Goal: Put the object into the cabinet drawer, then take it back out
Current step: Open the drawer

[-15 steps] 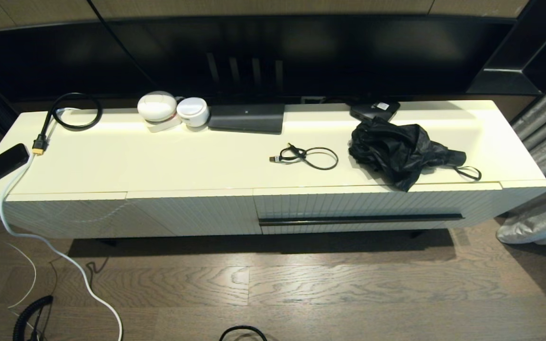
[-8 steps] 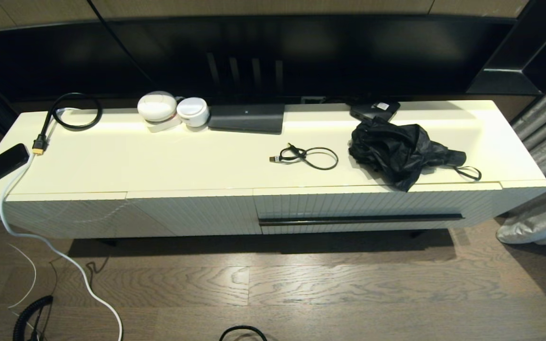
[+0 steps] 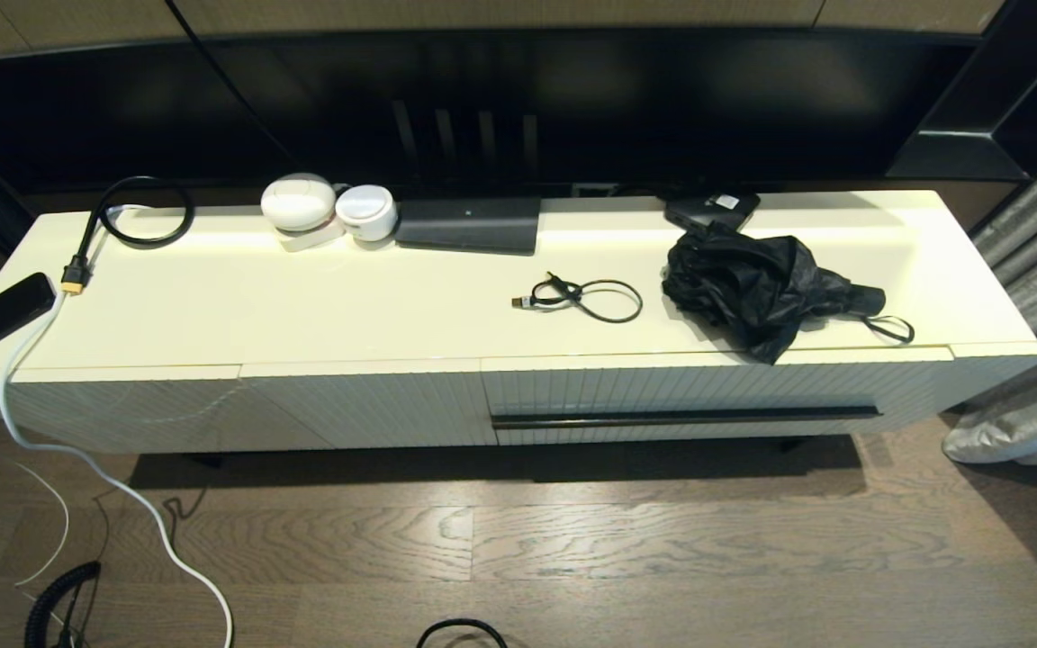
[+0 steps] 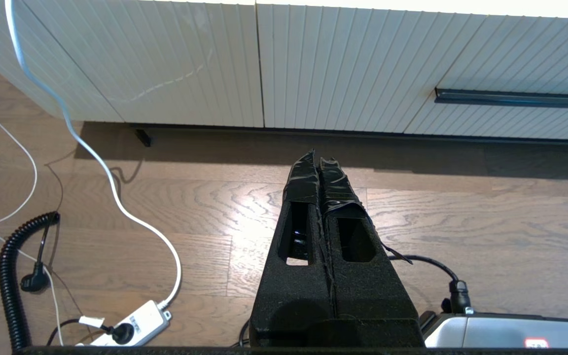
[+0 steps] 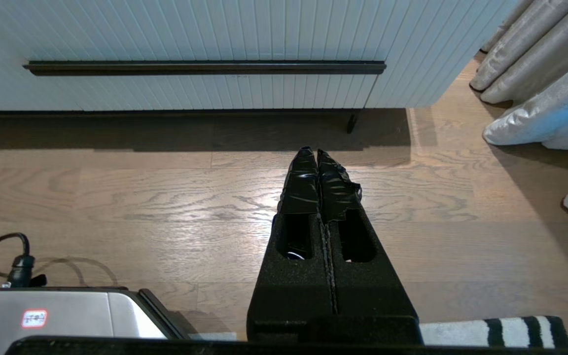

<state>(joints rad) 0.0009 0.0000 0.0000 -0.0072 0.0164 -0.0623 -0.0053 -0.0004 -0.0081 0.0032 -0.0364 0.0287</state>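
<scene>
The drawer (image 3: 689,400) is shut; its thin handle (image 5: 205,67) offers the only hold. The umbrella (image 3: 766,283) lies on the tabletop (image 3: 320,315) above: light, soft, best gripped at its stiff handle end. Left claw (image 4: 318,160) and right claw (image 5: 317,158) are closed, empty, low over the floor.

A crumpled black folding umbrella (image 3: 766,286) lies right of centre on the long cream-white cabinet top (image 3: 320,315) (ribbed drawer (image 3: 707,391) below, closed).

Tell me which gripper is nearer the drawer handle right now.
Right. The right gripper hangs shut above the floor, facing the drawer handle. The left gripper, also shut, faces the handle-less ribbed panels, with the handle's end off to one side.
</scene>
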